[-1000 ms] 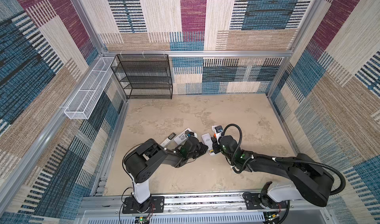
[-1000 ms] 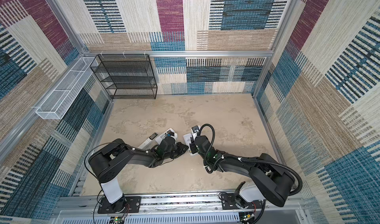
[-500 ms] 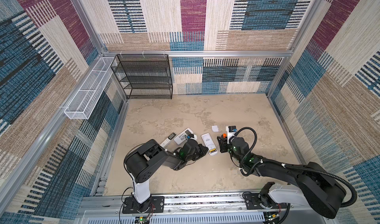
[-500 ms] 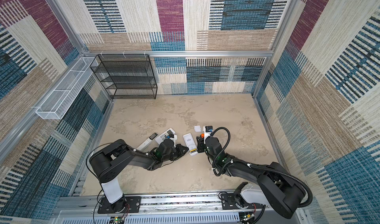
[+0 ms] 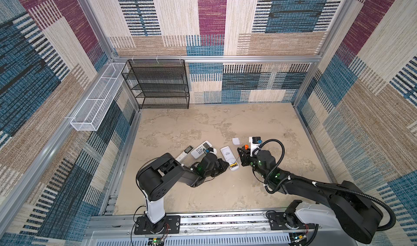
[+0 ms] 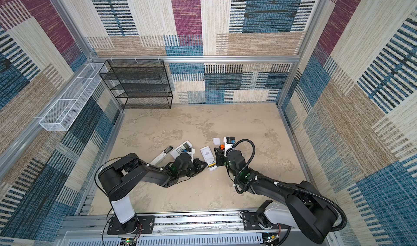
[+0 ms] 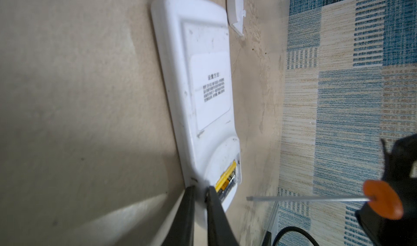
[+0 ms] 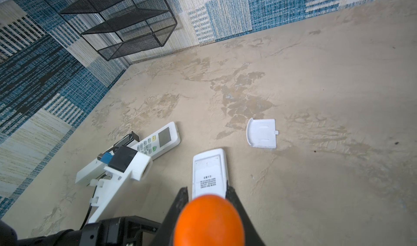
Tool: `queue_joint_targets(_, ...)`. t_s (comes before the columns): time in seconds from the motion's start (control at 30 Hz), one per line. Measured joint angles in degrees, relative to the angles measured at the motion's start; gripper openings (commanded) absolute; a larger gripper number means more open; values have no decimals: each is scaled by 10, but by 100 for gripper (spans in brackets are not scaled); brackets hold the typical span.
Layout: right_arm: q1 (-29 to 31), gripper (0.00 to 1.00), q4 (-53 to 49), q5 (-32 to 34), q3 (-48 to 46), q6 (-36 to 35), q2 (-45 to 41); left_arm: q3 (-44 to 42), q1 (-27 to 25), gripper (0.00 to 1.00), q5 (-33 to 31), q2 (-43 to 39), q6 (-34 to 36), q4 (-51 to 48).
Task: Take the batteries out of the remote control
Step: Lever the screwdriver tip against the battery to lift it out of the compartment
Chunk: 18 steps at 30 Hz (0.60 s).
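The yellow battery (image 7: 226,179) sits in the open compartment at the near end of the white remote control (image 7: 203,75), directly beside the left end effector (image 7: 199,191). That end effector's fingers are set narrow and clamp the rim of the remote control at that end. The right end effector (image 8: 206,193) is closed on an orange-handled screwdriver (image 7: 311,198). The shaft points at the compartment, with the tip near it but apart. The remote control lies face down on the beige mottled desk (image 5: 203,195), and its detached battery cover (image 8: 261,133) lies nearby. A second remote (image 8: 158,141) lies on the left. A black wire rack (image 5: 158,84) stands against the far wall. The walls are woven panels in blue, beige and maroon. The battery shows as a thin yellow cylinder, partly recessed.
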Motion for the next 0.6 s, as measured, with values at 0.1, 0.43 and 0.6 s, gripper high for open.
queue_joint_targets(0.1,0,0,-5,6,10,-19,3,1,0,15,0,-1,0,-3)
queue_joint_targets(0.43,0,0,-12,23,33,-75,43,9,-1,14,0,-1,0,-16)
queue_joint_targets(0.6,0,0,-15,30,34,-94,49,11,-1,14,0,0,0,-19)
